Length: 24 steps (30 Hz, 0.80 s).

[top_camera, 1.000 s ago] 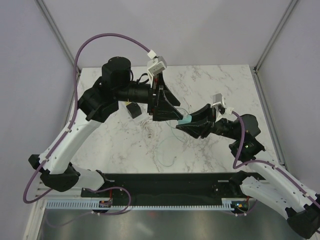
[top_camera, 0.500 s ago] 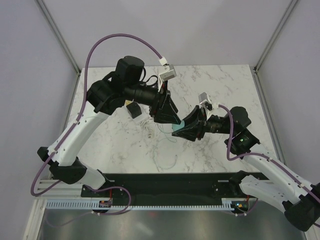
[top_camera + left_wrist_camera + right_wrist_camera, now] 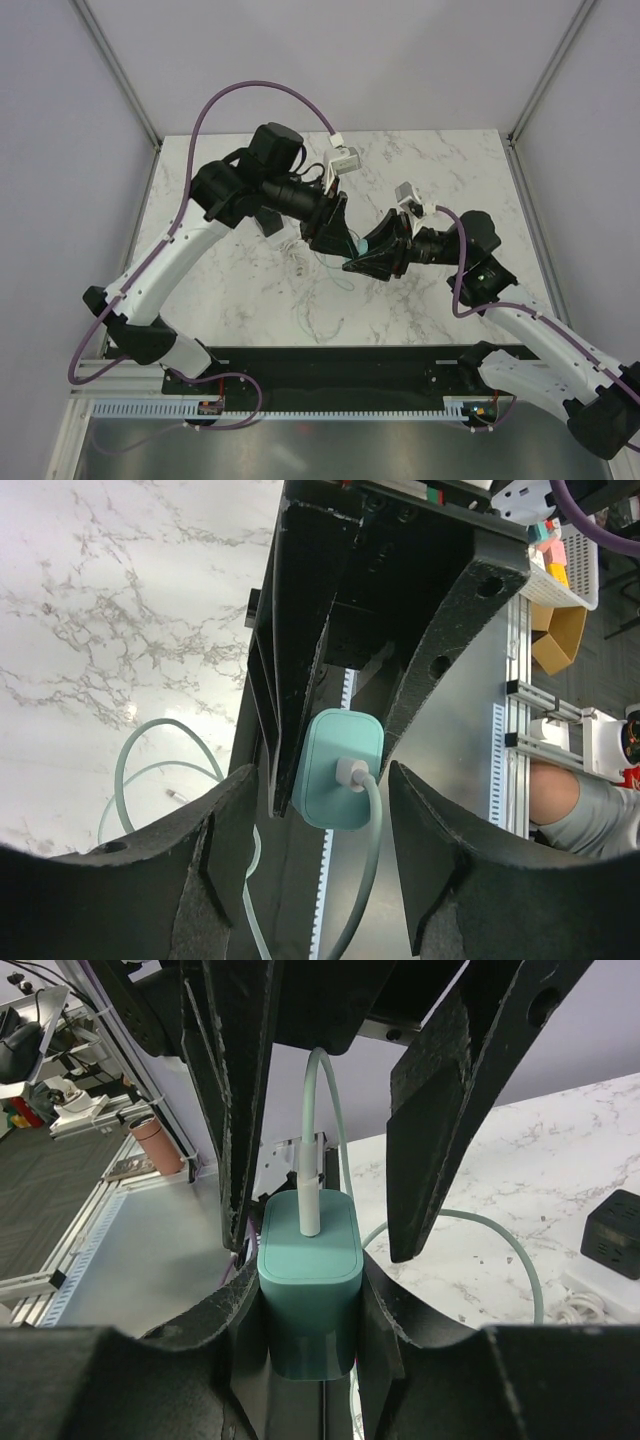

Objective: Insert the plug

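My right gripper (image 3: 368, 252) is shut on the teal plug (image 3: 357, 243) and holds it above the table's middle. In the right wrist view my right gripper (image 3: 310, 1305) clamps the plug (image 3: 310, 1250) by its sides, with the teal cable (image 3: 318, 1110) rising from its top. My left gripper (image 3: 338, 232) is open, nose to nose with the right one. In the left wrist view its fingers (image 3: 225, 830) straddle the plug (image 3: 335, 780) without touching it. The black socket block (image 3: 612, 1220) lies on the marble, partly hidden under the left arm (image 3: 272, 225).
The teal cable trails in loose loops on the marble table (image 3: 320, 312), also in the left wrist view (image 3: 150, 770). A white cord (image 3: 578, 1305) runs from the socket block. A black base plate (image 3: 340, 365) spans the near edge.
The right gripper has kept the plug nearly in place and the left gripper has come down. The open left fingers now sit around the plug, where before they stood beside it.
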Each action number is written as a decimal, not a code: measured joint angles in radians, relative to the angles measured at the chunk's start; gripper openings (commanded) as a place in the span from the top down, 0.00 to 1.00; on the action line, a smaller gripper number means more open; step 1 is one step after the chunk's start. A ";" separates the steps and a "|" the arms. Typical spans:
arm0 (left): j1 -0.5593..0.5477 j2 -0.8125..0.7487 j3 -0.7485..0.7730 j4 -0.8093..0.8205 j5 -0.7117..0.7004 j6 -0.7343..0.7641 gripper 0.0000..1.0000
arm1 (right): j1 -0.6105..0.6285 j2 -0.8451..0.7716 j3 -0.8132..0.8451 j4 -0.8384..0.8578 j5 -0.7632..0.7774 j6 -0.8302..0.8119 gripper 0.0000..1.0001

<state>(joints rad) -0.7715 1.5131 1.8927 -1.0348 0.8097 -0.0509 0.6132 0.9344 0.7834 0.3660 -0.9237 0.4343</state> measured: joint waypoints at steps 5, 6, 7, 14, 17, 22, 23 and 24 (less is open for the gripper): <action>0.000 0.011 -0.005 -0.011 -0.012 0.007 0.51 | 0.000 0.010 0.000 0.006 0.001 0.008 1.00; 0.000 0.012 -0.005 -0.011 -0.013 0.008 0.60 | -0.001 0.012 0.000 0.006 0.001 0.010 1.00; 0.000 0.012 -0.005 -0.014 -0.014 0.010 0.65 | -0.001 0.015 0.000 0.006 0.002 0.012 1.00; 0.001 0.010 -0.010 -0.028 -0.011 0.048 0.98 | -0.004 0.026 0.000 -0.018 0.004 0.035 0.98; 0.006 0.006 -0.024 -0.026 0.002 0.050 0.98 | -0.004 0.032 0.000 -0.024 0.003 0.038 0.83; 0.009 0.003 -0.037 -0.024 -0.013 0.053 0.98 | -0.001 0.042 -0.004 -0.013 0.003 0.068 0.43; 0.008 0.003 -0.037 -0.021 -0.027 0.053 0.98 | 0.000 0.040 -0.006 -0.011 0.004 0.071 0.35; 0.008 0.003 -0.037 -0.019 -0.037 0.053 0.98 | 0.000 0.037 -0.007 -0.011 0.008 0.074 0.31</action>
<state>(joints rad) -0.7635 1.5158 1.8553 -1.0534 0.7731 0.0017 0.6132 0.9718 0.7761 0.3550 -0.9157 0.5083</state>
